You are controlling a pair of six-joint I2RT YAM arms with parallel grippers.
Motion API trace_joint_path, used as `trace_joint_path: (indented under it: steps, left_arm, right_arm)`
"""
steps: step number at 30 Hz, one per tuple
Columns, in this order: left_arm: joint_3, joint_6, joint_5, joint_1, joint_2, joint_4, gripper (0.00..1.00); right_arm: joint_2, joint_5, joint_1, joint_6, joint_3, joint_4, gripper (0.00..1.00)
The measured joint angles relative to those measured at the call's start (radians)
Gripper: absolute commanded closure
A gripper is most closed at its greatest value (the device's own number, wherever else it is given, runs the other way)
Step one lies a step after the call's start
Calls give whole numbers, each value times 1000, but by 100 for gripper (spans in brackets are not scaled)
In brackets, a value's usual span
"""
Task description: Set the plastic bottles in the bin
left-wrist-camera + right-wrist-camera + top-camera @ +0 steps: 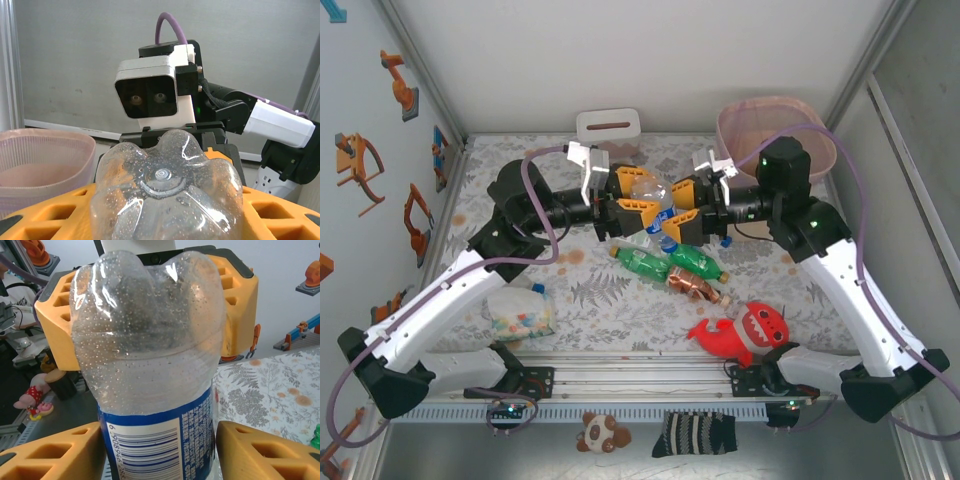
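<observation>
From above, the left hand [632,197] and right hand [678,205] faced each other over the table [610,300], both clamped on one clear bottle [650,188]. The bin [740,112] stood just beyond the right hand.

In the left wrist view, the left hand [165,222] pinched the bottle [165,190] near its base, with the bin [45,150] to its left.

In the right wrist view, the right hand [160,452] was closed on the bottle [150,340] at its blue label. Beyond it, the left hand's fingers [240,310] gripped the base.
</observation>
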Motion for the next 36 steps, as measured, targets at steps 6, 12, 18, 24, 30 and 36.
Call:
trace_joint_path:
  steps: [6,12,18,24,30,36]
  left_arm:
    - [0,-1,-5,0,-11,13,44]
    - [-5,0,-22,0,-31,18,27]
    - [-37,10,-74,6,-82,20,18]
    - [-78,25,-149,16,-139,6,16]
    - [-98,42,-213,20,-180,-29,16]
    - [-114,46,-266,23,-191,-63,16]
  right_arm:
    - [2,4,3,1,26,-15,53]
    - [3,9,5,2,43,-14,57]
    - [3,68,5,7,45,-18,59]
    - [2,185,5,8,71,-41,60]
    - [4,413,5,-2,142,-108,60]
    - [68,693,-25,-19,283,-191,58]
